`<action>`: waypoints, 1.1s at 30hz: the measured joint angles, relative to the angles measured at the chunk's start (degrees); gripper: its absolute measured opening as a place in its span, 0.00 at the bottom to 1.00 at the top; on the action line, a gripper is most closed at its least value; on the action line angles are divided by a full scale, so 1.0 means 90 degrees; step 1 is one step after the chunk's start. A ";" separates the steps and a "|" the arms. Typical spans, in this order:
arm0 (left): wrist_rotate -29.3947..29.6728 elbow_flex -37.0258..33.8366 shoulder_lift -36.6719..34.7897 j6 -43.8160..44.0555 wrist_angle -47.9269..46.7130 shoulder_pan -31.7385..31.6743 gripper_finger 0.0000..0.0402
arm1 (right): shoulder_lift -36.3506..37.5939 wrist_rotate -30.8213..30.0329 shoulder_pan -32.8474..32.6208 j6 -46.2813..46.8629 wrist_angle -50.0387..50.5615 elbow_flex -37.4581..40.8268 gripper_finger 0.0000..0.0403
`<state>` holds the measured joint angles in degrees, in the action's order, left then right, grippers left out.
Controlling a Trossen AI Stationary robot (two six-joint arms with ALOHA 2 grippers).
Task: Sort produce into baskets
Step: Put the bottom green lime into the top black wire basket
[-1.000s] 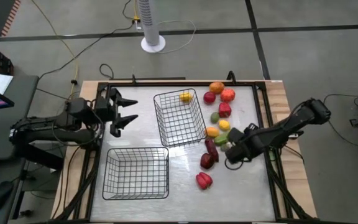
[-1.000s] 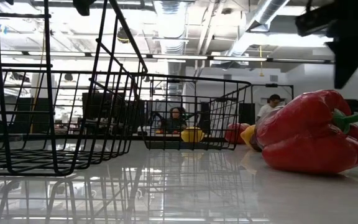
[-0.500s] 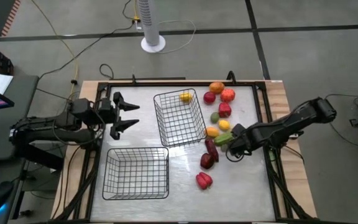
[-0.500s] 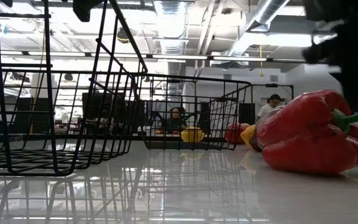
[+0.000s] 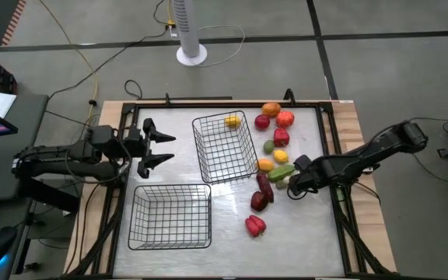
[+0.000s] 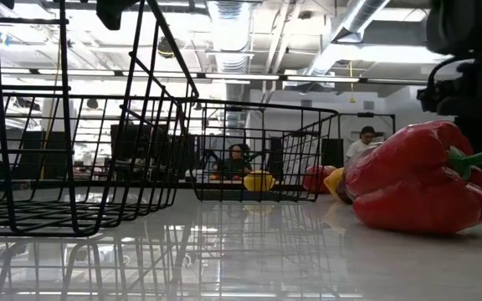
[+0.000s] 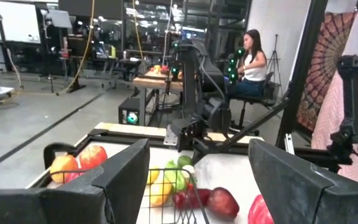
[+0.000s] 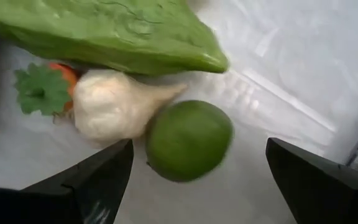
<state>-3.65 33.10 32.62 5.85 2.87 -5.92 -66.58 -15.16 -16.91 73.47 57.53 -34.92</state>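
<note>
While the left arm waited at about nine o'clock on the table (image 5: 232, 202), its left gripper (image 5: 160, 149) stood with fingers partly open, aimed toward the upper wire basket (image 5: 224, 148) and apart from it. That basket sat near the table's centre and held one yellow piece (image 5: 232, 121) in its twelve-o'clock corner. The second basket (image 5: 171, 218) lay at about seven o'clock, beside the first. The produce ran in a loose line from one o'clock down to five o'clock: an orange fruit (image 5: 271, 110), red pieces beside it, a long green vegetable (image 5: 281, 173), a dark maroon piece (image 5: 260, 201) and a red bell pepper (image 5: 255, 225). The right gripper (image 5: 295, 180) reached in from three o'clock and hovered just beside the green vegetable.

From the low view, the red bell pepper (image 6: 421, 188) filled the three-o'clock side, with the far basket (image 6: 262, 150) and its yellow piece (image 6: 259, 181) behind, and the near basket (image 6: 65, 159) at nine o'clock.

In the left wrist view, the two dark fingers (image 7: 123, 180) were held partly open, framing the produce pile; a seated person (image 7: 250, 62) showed beyond the table.

In the right wrist view, the fingers (image 8: 98, 180) were spread wide above a round green fruit (image 8: 188, 140), which touched a white bulb (image 8: 114, 109); the long green vegetable (image 8: 104, 34) lay just beyond them, and nothing was gripped.
</note>
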 joint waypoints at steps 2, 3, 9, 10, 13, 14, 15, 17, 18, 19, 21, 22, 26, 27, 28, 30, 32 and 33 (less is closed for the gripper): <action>0.0015 0.0000 -0.0002 0.0000 -0.0025 0.0000 0.65 | -0.0185 -0.0002 0.0075 -0.0029 -0.0062 0.0000 0.98; 0.0032 0.0000 -0.0002 0.0000 -0.0047 -0.0002 0.65 | -0.0280 0.0000 0.0112 -0.0077 -0.0067 0.0000 0.98; 0.0149 0.0000 0.0000 0.0066 -0.0113 0.0000 0.65 | -0.0782 0.0110 0.0232 -0.0374 -0.0248 0.0000 0.91; 0.0154 0.0000 0.0000 0.0070 -0.0116 0.0000 0.65 | -0.0850 0.0130 0.0232 -0.0428 -0.0305 0.0000 0.89; 0.0159 0.0000 -0.0002 0.0070 -0.0113 0.0000 0.65 | -0.1039 0.0189 0.0232 -0.0559 -0.0447 0.0000 0.81; 0.0159 0.0000 0.0000 0.0070 -0.0116 0.0000 0.65 | -0.1092 0.0207 0.0232 -0.0614 -0.0488 0.0001 0.78; 0.0159 0.0000 0.0000 0.0070 -0.0114 0.0000 0.65 | -0.1137 0.0222 0.0232 -0.0657 -0.0521 0.0002 0.75; 0.0162 0.0000 -0.0002 0.0070 -0.0116 0.0000 0.65 | -0.1184 0.0226 0.0232 -0.0711 -0.0494 -0.0015 0.70; 0.0164 0.0000 -0.0002 0.0070 -0.0116 0.0000 0.65 | -0.1186 0.0232 0.0232 -0.0740 -0.0476 -0.0033 0.68; 0.0164 0.0000 0.0000 0.0070 -0.0116 0.0000 0.65 | -0.1186 0.0247 0.0232 -0.0793 -0.0458 -0.0069 0.66; 0.0164 0.0000 0.0000 0.0070 -0.0116 0.0000 0.65 | -0.1138 0.0248 0.0232 -0.0877 -0.0393 -0.0205 0.63; 0.0164 0.0000 -0.0001 0.0070 -0.0116 0.0000 0.65 | -0.1110 0.0248 0.0232 -0.0932 -0.0311 -0.0297 0.63; 0.0166 0.0000 -0.0002 0.0070 -0.0116 0.0000 0.65 | -0.1054 0.0129 0.0229 -0.1017 0.0377 -0.0817 0.62; 0.0166 0.0000 -0.0002 0.0070 -0.0116 0.0000 0.65 | -0.1052 0.0049 0.0229 -0.1020 0.0644 -0.0999 0.62; 0.0166 0.0000 0.0000 0.0070 -0.0118 0.0000 0.65 | -0.1052 -0.0019 0.0229 -0.1020 0.0857 -0.1176 0.62; 0.0166 0.0000 -0.0002 0.0069 -0.0122 0.0000 0.65 | -0.1052 -0.0238 0.0211 -0.1014 0.1261 -0.1608 0.61; 0.0199 0.0000 -0.0002 0.0044 -0.0160 0.0000 0.65 | -0.1052 -0.0623 0.0173 -0.1083 0.1382 -0.2075 0.61; 0.0257 0.0000 0.0000 0.0011 -0.0174 0.0000 0.65 | -0.1052 -0.0869 0.0139 -0.1231 0.1334 -0.2292 0.61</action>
<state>-1.34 33.10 32.62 5.95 1.30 -5.91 -76.05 -22.98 -15.66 62.39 69.54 -55.55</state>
